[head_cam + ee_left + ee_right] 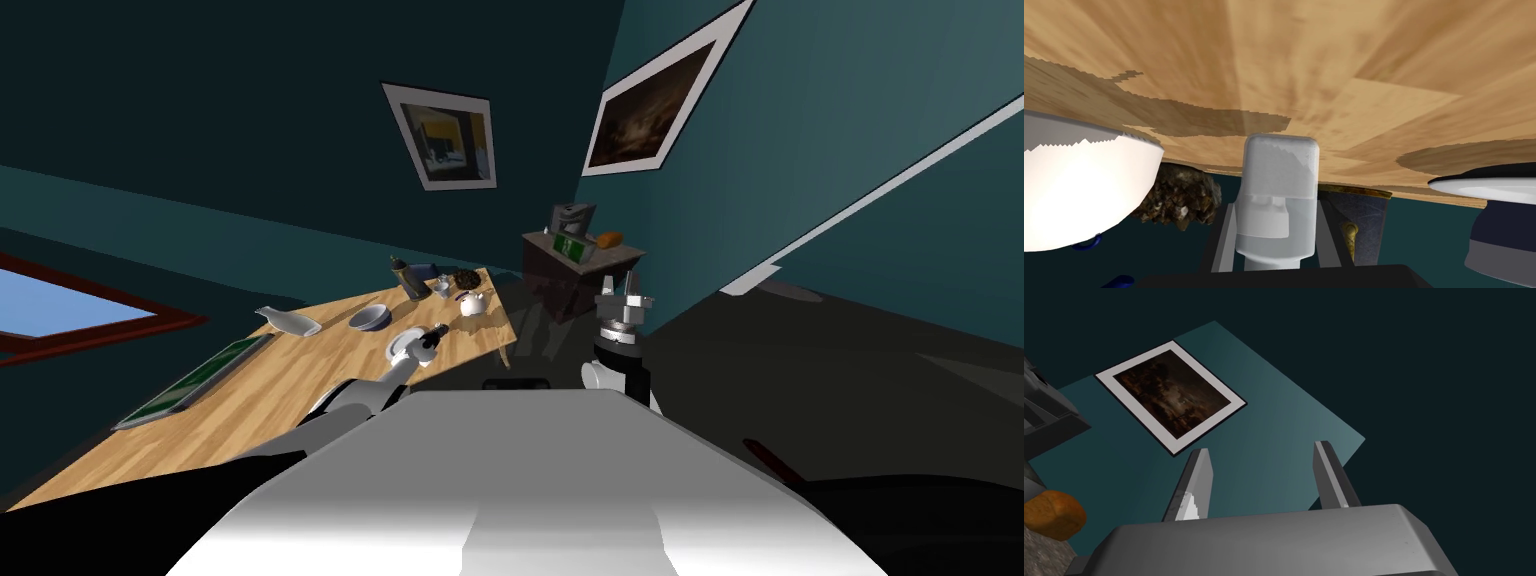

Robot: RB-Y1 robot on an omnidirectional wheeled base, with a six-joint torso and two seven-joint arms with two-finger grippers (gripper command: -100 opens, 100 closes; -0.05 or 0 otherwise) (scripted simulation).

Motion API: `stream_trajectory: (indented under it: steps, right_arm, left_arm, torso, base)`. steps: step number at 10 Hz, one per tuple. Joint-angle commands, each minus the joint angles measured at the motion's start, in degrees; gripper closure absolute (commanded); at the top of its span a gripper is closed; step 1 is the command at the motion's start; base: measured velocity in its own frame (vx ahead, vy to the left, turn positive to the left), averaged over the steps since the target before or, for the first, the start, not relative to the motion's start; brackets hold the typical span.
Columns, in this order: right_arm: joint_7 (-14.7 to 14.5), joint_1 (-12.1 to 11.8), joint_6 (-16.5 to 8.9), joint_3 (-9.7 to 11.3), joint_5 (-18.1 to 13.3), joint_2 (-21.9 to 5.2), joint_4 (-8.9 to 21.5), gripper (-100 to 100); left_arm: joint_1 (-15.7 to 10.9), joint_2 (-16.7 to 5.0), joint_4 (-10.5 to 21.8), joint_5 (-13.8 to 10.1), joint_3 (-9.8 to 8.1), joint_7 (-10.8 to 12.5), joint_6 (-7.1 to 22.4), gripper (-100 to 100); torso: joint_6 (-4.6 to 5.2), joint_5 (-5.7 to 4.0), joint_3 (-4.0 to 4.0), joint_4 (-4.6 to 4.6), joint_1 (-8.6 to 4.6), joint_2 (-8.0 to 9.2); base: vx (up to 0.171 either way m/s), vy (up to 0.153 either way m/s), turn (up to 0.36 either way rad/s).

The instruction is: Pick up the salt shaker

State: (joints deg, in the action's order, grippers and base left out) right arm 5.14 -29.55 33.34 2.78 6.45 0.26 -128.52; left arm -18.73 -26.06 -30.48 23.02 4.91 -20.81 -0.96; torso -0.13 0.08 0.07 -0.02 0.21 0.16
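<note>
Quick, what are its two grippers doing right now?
Left gripper: closed on the salt shaker.
Right gripper: open, holding nothing.

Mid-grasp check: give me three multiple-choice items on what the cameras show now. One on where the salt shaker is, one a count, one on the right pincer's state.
1. Where is the salt shaker?
A. on the floor
B. between the fingers of the left pincer
C. on a chair

2. How many framed pictures hang on the walls in the head view?
A. none
B. five
C. two

3. What state is the right pincer in?
A. open, holding nothing
B. shut on a cup
C. shut on a spoon

Answers:
1 B, since the left wrist view shows the fingers pressing the shaker's sides.
2 C, since one hangs on each of the two walls that meet at the corner.
3 A, since its two fingers stand well apart with nothing held between them.
</note>
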Motion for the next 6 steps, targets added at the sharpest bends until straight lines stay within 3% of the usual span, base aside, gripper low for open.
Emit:
stream_trajectory:
  steps: [1, 4, 5, 6]
  right_arm:
    - [0.00, 0.00, 0.00, 0.00, 0.00, 0.00, 0.00, 0]
    - [0.00, 0.00, 0.00, 0.00, 0.00, 0.00, 0.00, 0]
    - [0.00, 0.00, 0.00, 0.00, 0.00, 0.00, 0.00, 0]
    - [0.00, 0.00, 0.00, 0.00, 0.00, 0.00, 0.00, 0]
  left_arm:
    - [-2.33, 1.69, 0.97, 0.99, -0.20, -1.03, 0.91, 100]
    - [-4.97, 4.06, 0.35, 2.20, 0.89, -1.53, 3.52, 100]
    - [-3.72, 3.08, -0.67, 1.22, 1.80, -0.93, 3.34, 100]
    - [-3.85, 3.13, -0.79, 1.18, 2.00, -0.81, 3.69, 0]
  torso:
    - [0.00, 0.00, 0.00, 0.00, 0.00, 0.00]
    - [0.03, 0.01, 0.03, 0.01, 0.01, 0.05]
    - [0.02, -0.02, 0.04, 0.03, -0.01, 0.06]
    - [0.01, -0.02, 0.01, 0.00, -0.08, 0.01]
  base:
    - [-0.028, 0.042, 0.153]
    - [-0.039, 0.051, 0.113]
    - [-0.016, 0.018, 0.020]
    - [0.000, 0.000, 0.000]
